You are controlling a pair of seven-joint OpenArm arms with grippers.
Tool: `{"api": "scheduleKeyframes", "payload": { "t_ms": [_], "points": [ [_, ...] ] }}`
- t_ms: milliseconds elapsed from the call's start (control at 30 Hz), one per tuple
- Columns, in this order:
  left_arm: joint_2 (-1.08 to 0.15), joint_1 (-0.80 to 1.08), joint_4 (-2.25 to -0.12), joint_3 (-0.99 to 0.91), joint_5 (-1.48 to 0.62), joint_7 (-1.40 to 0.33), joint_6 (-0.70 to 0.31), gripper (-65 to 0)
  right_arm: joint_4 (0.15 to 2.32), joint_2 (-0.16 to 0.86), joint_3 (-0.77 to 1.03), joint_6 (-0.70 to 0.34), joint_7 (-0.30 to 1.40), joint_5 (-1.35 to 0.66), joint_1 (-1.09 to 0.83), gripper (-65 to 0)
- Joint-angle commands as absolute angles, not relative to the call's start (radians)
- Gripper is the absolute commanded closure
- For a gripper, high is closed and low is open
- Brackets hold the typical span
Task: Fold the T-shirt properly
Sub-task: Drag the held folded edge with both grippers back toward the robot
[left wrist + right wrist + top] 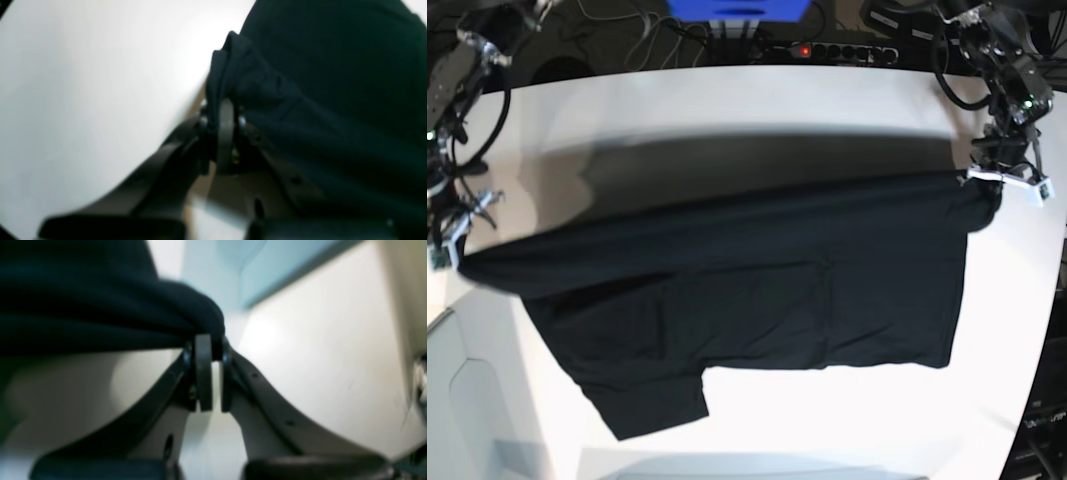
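Between the two pincers, the large plain black short-sleeved cloth T-shirt (757,290) hangs stretched across the white surface (847,420). Its upper edge runs taut from one pincer to the other and casts a blurred grey shadow on the surface behind it — the rest of the cloth slopes away from that edge and lies spread below, with one sleeve at the lower corner nearer the right pincer.

The left pincer (227,113) is clenched on a bunched fold of the black cloth; in the left wrist view the fabric rises out of the closed tips and fills the space to one side of them, with bare white surface on the other. In the base view this pincer (989,180) sits at the shirt's far corner near the surface's edge.

The right pincer (211,348) is likewise clenched on the T-shirt — a rounded wad of dark cloth sits gripped at its tips and the fabric stretches away sideways from them. In the base view it (452,245) holds the opposite corner, at the other edge of the surface.
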State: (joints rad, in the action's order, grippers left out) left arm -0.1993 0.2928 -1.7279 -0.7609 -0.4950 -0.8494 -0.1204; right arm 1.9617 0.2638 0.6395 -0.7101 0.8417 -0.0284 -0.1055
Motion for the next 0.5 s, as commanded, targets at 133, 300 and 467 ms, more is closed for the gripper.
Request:
{"api": "scheduleKeyframes", "payload": {
  "t_ms": [133, 300, 467],
  "points": [
    [-0.186, 0.328, -1.742, -0.774, -0.469, -0.817, -0.105, 0.0, 1.974, 0.272, 0.656, -0.698, 0.829, -0.004, -0.220, 0.0],
    [-0.173, 0.374, -1.744, -0.771, -0.469, -0.816, -0.105, 0.0, 1.974, 0.271, 0.664, -0.698, 0.829, -0.001, -0.271, 0.0],
    [-0.173, 0.418, -1.742, -0.773, -0.469, -0.809, -0.105, 0.0, 1.971, 0.268, 0.725, -0.698, 0.829, 0.001, -0.282, 0.0]
  ]
}}
